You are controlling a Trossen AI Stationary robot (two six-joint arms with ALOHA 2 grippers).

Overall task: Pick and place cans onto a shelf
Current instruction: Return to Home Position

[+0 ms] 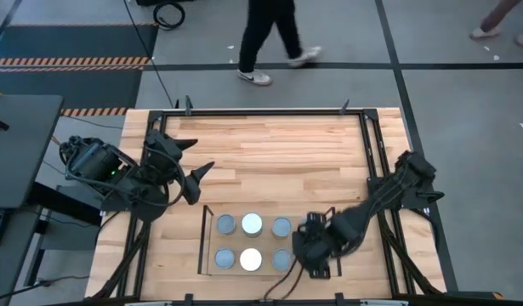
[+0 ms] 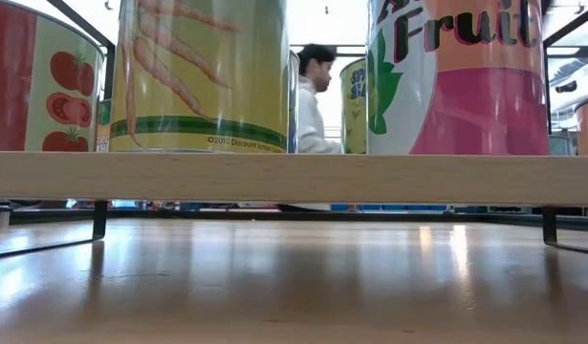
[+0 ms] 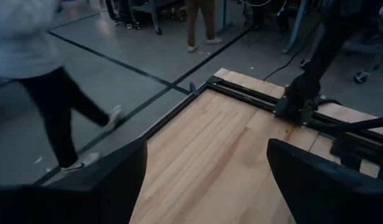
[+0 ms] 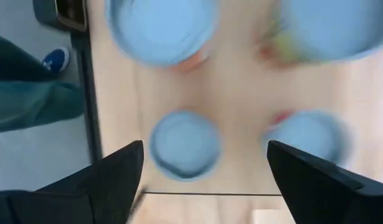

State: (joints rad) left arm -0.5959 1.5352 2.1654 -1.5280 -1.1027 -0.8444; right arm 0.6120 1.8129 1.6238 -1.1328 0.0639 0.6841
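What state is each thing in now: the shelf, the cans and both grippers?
shelf: loaded, level on the table.
cans: upright on the shelf in two rows; six tops show, the right arm covers the shelf's right end.
left gripper: open, empty, over the table's left side, off the shelf.
right gripper: open, empty, above the cans at the shelf's right end.

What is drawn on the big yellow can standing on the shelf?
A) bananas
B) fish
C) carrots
C: in the low view, the yellow can on the shelf has long orange carrots drawn down its label.
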